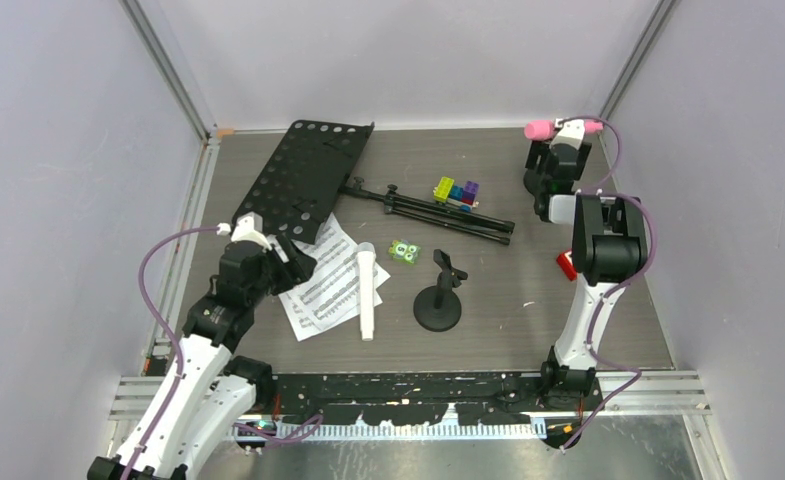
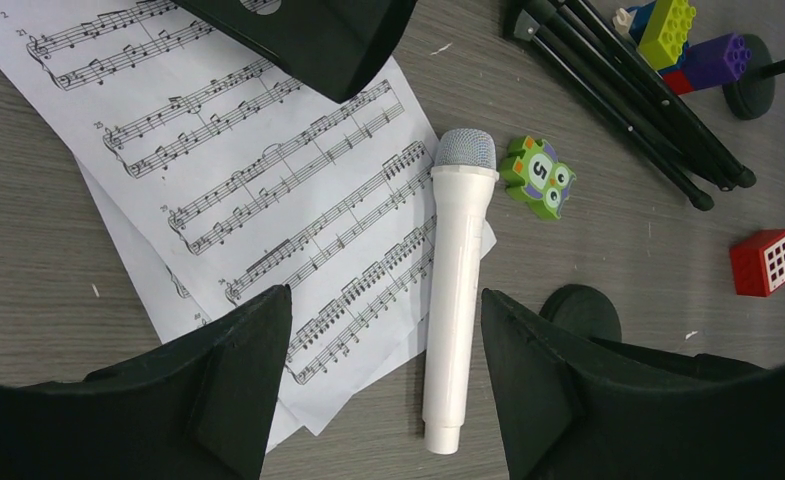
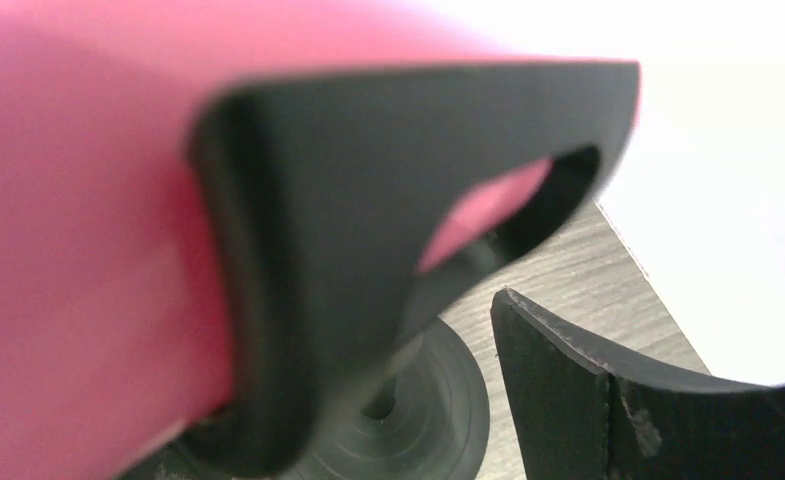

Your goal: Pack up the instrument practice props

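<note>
Step, as I read it: pulling pink microphone (image 1: 540, 129) off its mount (image 3: 308, 250), far-right bench (image 1: 528, 300) corner. Right end effector (image 1: 566, 131) isn't clamped yet. Left end effector (image 2: 383, 300) hangs apart over sheet music, left of white microphone (image 2: 456, 300). Next: firm clamp, straight lift.

music desk (image 1: 303, 175) flat far-left | white microphone (image 1: 366, 295) on sheet-music pages (image 1: 323, 290) | pink microphone (image 1: 540, 129) in mount (image 3: 308, 200)

From the right wrist, the pink microphone (image 3: 88, 200) and its mount's black clip (image 3: 318, 230) are one close blur (only one finger (image 3: 588, 400) of the right gripper (image 1: 568, 128) shows there, but the gripper is still open). At the right edge of the table (image 1: 528, 320), the red keypad (image 1: 566, 264) hides mostly behind the right arm (image 1: 608, 245).
</note>
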